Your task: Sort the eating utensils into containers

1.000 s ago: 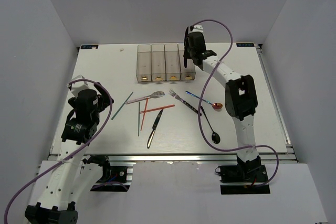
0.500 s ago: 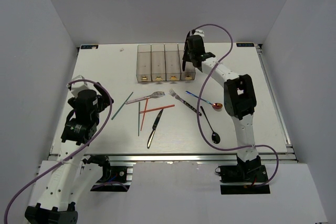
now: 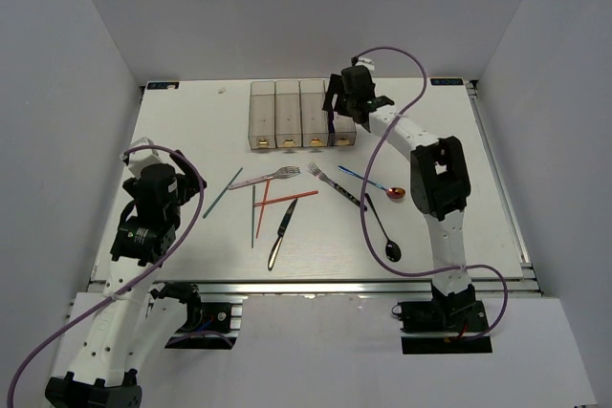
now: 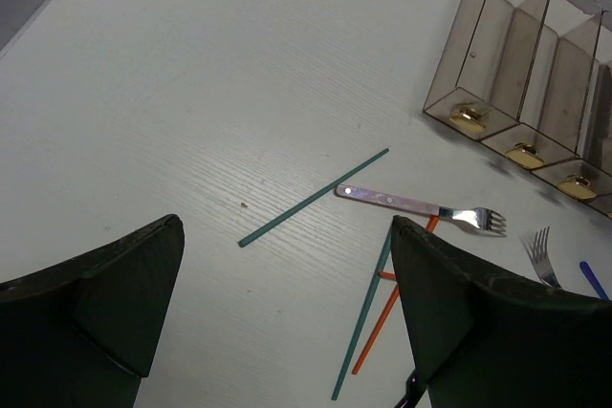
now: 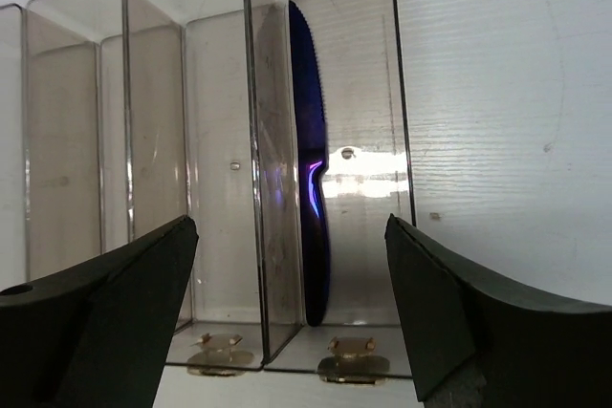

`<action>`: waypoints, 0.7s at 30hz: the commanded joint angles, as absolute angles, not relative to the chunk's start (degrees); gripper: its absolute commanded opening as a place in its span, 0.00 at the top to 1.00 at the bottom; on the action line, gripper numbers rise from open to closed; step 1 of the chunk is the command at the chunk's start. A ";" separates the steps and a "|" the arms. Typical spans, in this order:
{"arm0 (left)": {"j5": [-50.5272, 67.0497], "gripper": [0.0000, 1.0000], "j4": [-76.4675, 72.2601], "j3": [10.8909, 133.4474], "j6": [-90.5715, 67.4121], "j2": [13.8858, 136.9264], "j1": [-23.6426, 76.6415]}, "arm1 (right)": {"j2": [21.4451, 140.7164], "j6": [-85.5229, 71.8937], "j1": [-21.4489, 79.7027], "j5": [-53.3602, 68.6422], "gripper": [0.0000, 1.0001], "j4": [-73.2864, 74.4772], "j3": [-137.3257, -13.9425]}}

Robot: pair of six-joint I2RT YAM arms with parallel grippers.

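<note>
standing: blue knife (image 5: 311, 188) in rightmost bin (image 5: 368, 83) | right gripper (image 5: 290, 236) spread wide

Bright even light, faint shadows, a glint on the knife (image 5: 312, 179).

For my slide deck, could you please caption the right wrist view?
Open right gripper facing the bins, a blue knife inside the end compartment.
</note>
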State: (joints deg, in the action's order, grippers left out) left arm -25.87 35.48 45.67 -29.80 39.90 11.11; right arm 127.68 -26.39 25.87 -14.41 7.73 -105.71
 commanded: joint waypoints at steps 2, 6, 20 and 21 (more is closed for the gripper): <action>-25.31 0.02 34.54 45.70 -29.36 39.64 11.08 | 119.01 -26.11 28.28 -18.35 0.15 11.85 -111.35; -21.12 0.02 33.58 45.97 -28.48 41.04 11.16 | 112.52 -27.24 34.09 -32.32 0.11 21.78 -109.26; -22.61 0.02 46.68 54.41 -40.26 65.64 43.31 | 71.73 -24.61 33.58 -17.15 0.11 30.14 -65.49; -22.33 0.02 45.97 52.06 -40.51 66.87 45.77 | 70.33 -24.35 33.57 -16.53 0.11 31.63 -63.56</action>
State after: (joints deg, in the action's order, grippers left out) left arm -22.00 42.70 54.19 -37.39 64.29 41.58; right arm 74.28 -26.57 33.12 -20.71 27.44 -65.89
